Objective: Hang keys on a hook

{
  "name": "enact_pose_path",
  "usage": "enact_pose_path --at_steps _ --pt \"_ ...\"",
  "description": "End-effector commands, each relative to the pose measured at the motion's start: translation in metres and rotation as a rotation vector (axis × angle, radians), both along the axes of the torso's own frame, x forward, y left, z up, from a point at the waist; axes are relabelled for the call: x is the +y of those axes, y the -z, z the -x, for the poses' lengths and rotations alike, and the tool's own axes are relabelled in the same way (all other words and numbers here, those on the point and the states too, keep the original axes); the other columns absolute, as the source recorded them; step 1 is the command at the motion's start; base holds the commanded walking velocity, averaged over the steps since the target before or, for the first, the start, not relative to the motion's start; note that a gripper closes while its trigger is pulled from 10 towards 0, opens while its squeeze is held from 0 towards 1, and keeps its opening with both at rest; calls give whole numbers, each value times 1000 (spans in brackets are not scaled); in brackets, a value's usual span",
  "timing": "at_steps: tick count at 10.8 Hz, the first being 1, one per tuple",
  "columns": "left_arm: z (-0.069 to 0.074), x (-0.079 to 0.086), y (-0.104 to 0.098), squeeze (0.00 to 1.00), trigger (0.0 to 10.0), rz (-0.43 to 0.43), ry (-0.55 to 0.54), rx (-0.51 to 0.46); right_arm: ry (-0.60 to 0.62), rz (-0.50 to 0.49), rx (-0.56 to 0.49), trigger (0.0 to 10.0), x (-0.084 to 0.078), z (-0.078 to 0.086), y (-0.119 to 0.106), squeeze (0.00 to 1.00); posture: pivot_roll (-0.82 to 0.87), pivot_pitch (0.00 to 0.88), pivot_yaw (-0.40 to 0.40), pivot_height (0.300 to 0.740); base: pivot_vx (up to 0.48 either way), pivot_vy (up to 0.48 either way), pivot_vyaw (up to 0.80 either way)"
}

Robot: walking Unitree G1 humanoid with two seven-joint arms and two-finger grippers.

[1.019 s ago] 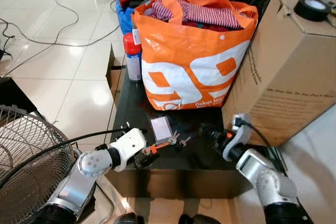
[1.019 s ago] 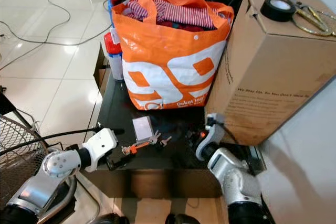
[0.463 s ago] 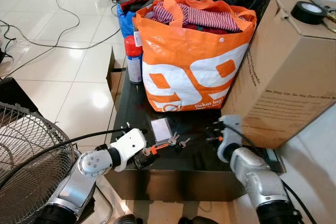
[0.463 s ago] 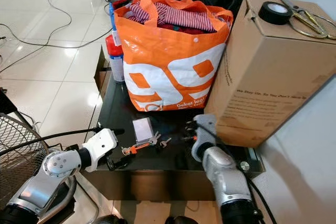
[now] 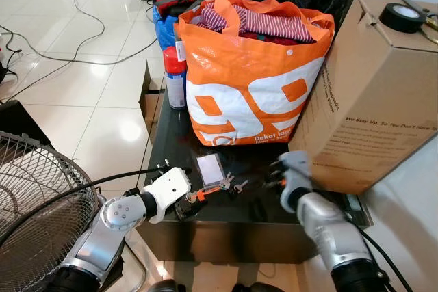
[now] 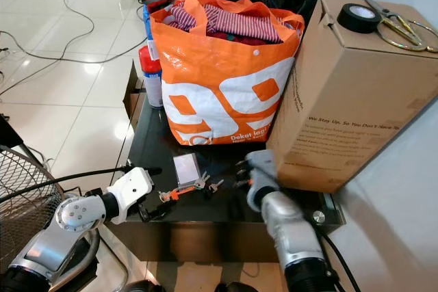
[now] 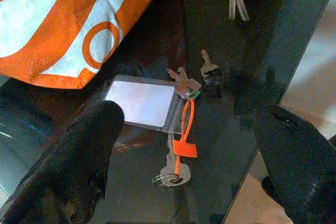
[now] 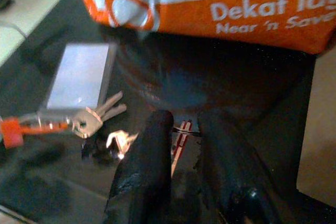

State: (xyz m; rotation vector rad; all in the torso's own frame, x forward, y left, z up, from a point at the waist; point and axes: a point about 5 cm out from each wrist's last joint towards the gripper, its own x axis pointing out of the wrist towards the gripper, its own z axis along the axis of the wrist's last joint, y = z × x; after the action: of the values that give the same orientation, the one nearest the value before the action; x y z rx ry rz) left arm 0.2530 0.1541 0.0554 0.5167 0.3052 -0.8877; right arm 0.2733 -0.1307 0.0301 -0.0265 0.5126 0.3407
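Note:
A bunch of keys (image 5: 220, 183) with an orange tag (image 7: 185, 148) and a clear card holder (image 5: 210, 166) lies on the black glass table (image 5: 260, 213), in front of the orange bag. A single small key (image 5: 239, 184) lies just to their right. My left gripper (image 7: 185, 114) hovers at the table's front edge, open, its fingers spread wide on either side of the bunch. To the right of the bunch is my right gripper (image 8: 185, 119), shut on a second small set of silver keys (image 7: 234, 1) that dangles from its tips.
An orange shopping bag (image 5: 253, 80) full of clothes stands behind the keys. A big cardboard box (image 5: 369, 94) with a tape roll (image 5: 400, 15) and scissors (image 6: 397, 25) stands on the right. A red-capped spray can (image 5: 172, 73) stands left of the bag. A fan grille (image 5: 34, 196) and floor cables lie left.
My right arm has turned its gripper, staying beside the box. The left gripper and the keys on the table have stayed put.

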Motion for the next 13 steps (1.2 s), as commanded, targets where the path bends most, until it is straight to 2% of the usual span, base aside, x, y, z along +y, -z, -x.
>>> enact_pose_path --at_steps 1,5,6,10,13 --pt "1 0 1 533 10000 -11 9 0 -10 58 -8 10000 -1 -1 1 0 -2 28 -52 740 0 0 0" --pt "2 1 2 541 10000 -15 14 6 -15 123 -4 10000 -4 0 8 0 -6 37 -55 740 0 0 0" --pt "3 1 3 541 10000 -18 15 10 -22 163 -2 10000 -5 0 12 1000 -7 45 -57 740 0 0 0" --pt "4 2 3 537 10000 -21 12 14 -37 177 14 10000 -3 4 18 1000 -10 58 -59 740 0 0 0" --pt "4 2 4 533 10000 -20 6 17 -49 195 50 10000 -9 3 23 1000 -13 69 -65 740 0 0 0"
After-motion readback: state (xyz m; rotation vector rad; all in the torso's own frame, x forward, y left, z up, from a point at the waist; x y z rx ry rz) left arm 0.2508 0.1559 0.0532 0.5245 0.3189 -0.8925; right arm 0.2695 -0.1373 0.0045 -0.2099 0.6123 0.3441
